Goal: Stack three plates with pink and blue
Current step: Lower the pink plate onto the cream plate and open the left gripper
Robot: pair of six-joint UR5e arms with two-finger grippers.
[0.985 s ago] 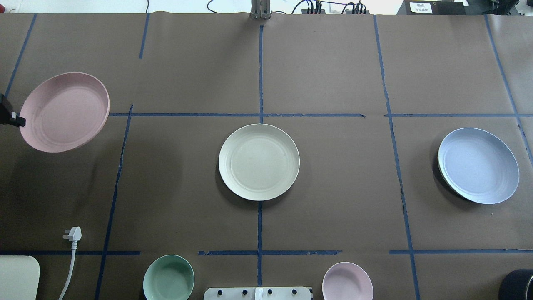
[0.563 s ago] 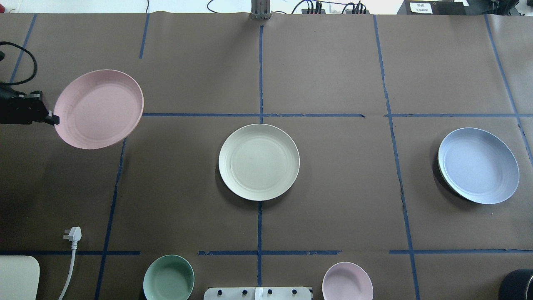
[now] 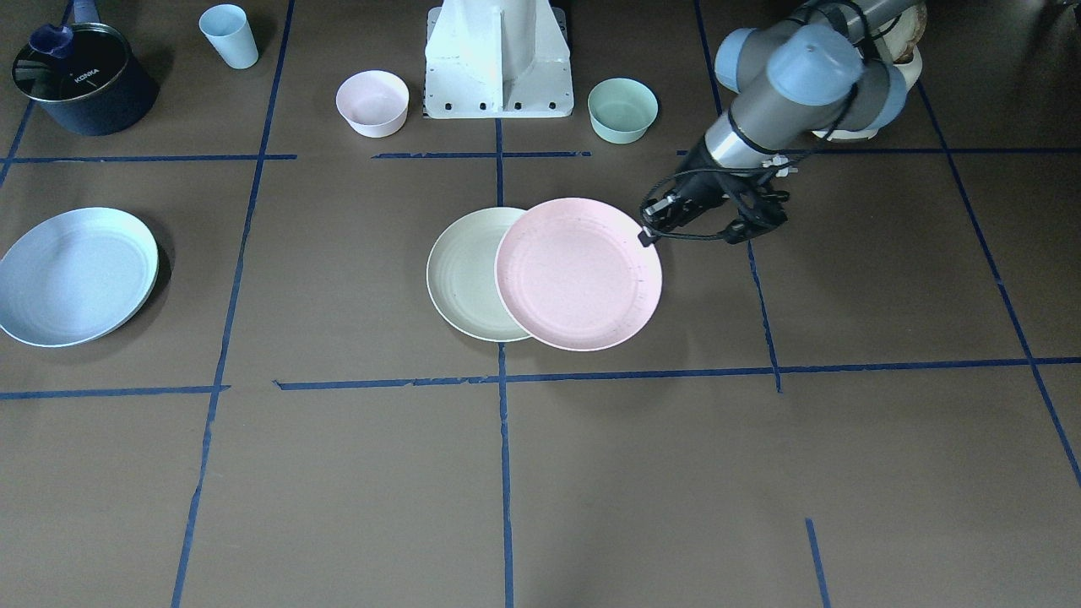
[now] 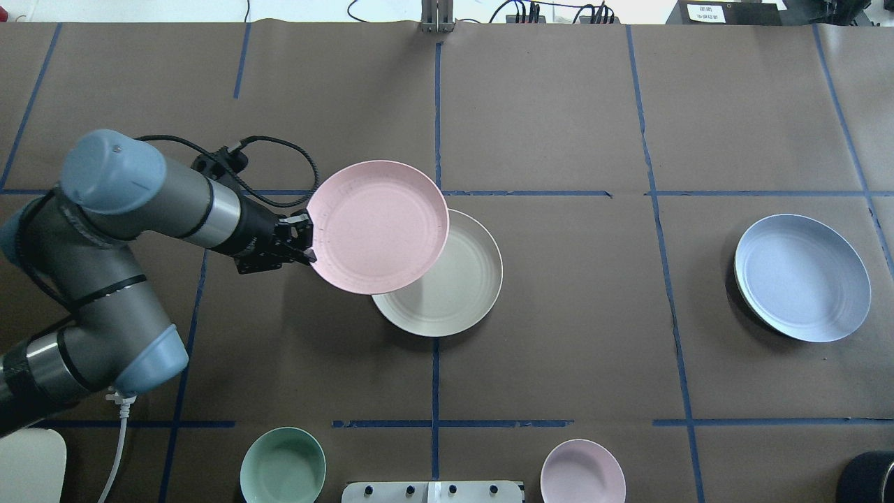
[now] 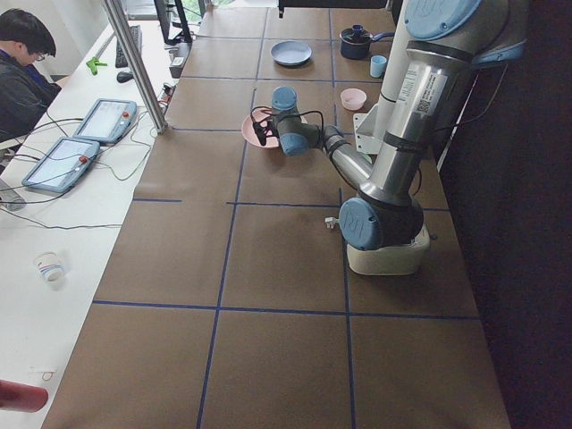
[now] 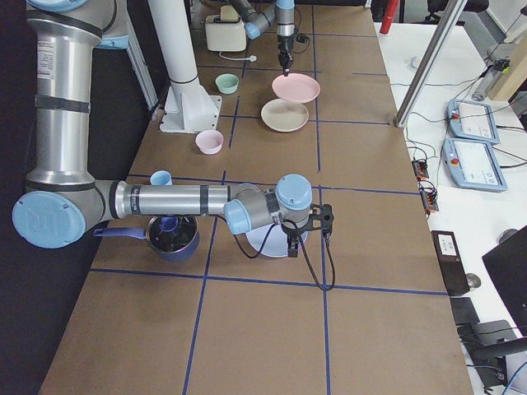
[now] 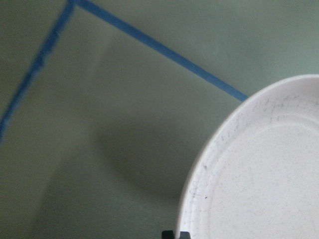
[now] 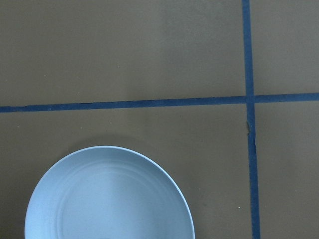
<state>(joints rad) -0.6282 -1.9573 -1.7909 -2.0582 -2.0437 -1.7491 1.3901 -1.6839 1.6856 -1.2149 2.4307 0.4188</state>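
Note:
My left gripper (image 4: pixel 306 241) is shut on the near-left rim of the pink plate (image 4: pixel 380 234) and holds it above the table. The pink plate overlaps the left part of the cream plate (image 4: pixel 461 293), which lies at the table's centre. The front-facing view shows the same overlap, with the pink plate (image 3: pixel 578 274), the cream plate (image 3: pixel 460 274) and the left gripper (image 3: pixel 646 235). The blue plate (image 4: pixel 802 277) lies flat at the right. The right wrist view looks down on the blue plate (image 8: pixel 109 199). My right gripper (image 6: pixel 292 244) shows in the exterior right view, by the blue plate; I cannot tell whether it is open or shut.
A mint-green bowl (image 4: pixel 283 464) and a small pink bowl (image 4: pixel 582 471) stand near the robot's base (image 3: pixel 498 59). A dark pot (image 3: pixel 80 80) and a light blue cup (image 3: pixel 229 35) stand at the robot's right. A white plug (image 4: pixel 122 395) lies near the left arm.
My left arm has carried the pink plate rightwards from the table's far left to over the cream plate's left part. The cream and blue plates have not moved.

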